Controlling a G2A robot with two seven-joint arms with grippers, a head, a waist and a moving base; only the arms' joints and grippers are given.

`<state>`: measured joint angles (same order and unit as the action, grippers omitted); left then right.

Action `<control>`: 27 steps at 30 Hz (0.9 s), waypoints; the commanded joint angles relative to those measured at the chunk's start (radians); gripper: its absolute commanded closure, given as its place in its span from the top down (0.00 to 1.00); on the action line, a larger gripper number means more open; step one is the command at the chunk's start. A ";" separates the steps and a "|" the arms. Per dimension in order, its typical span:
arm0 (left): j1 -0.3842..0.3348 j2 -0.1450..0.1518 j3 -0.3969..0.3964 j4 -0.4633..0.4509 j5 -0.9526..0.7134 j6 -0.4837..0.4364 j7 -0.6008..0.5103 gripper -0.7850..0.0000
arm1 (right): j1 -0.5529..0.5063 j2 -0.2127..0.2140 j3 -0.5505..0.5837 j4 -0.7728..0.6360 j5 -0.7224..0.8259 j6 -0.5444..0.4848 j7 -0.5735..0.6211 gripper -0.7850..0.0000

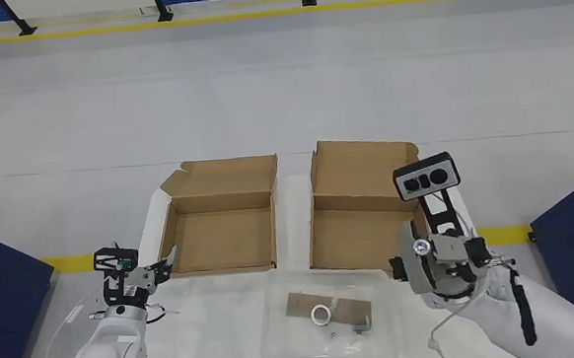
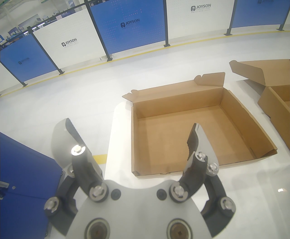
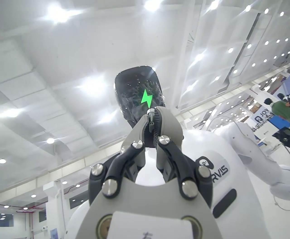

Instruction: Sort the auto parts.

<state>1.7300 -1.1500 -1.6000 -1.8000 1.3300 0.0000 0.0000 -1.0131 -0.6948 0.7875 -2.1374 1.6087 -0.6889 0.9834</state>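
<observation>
In the top view, the left gripper (image 1: 166, 261) is seen by the front corner of the left box (image 1: 221, 237), with its fingers spread and nothing held. The right box (image 1: 355, 236) is set just beside the left one, with a thin gap between them. Part of the right box's front corner is covered by the right arm. A clear tray (image 1: 277, 343) is laid in front of both boxes, near the front edge of the table (image 1: 215, 300). A ring (image 1: 321, 313) and a flat brown plate (image 1: 303, 304) are seen in the tray, touching. A small grey piece beside them is too little to be made out.

In the left wrist view, the fingers are spread wide apart. The open left box is seen past them, across a strip of white table. The right box is cut off at the edge.

In the right wrist view, the right gripper (image 3: 152, 113) is turned up toward the ceiling. Its fingers are pressed together on a small metal part (image 3: 151, 112). Most of the part is hidden between the pads, so its kind cannot be told.
</observation>
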 commanded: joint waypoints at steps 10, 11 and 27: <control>0.000 0.000 0.000 0.000 0.000 0.000 0.000 1.00 | -0.016 -0.013 0.031 0.019 -0.030 0.030 -0.010 0.00; 0.000 0.000 0.000 0.000 0.000 0.000 0.000 1.00 | -0.018 -0.014 0.039 0.016 -0.055 0.042 -0.025 0.00; 0.000 0.000 0.000 0.000 0.000 0.000 0.000 1.00 | -0.123 -0.037 0.152 -0.054 -0.249 0.125 -0.136 0.00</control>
<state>1.7300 -1.1500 -1.6000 -1.8000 1.3300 0.0000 0.0000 -1.1303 -0.7289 0.9384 -2.1862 1.3368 -0.5589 0.8399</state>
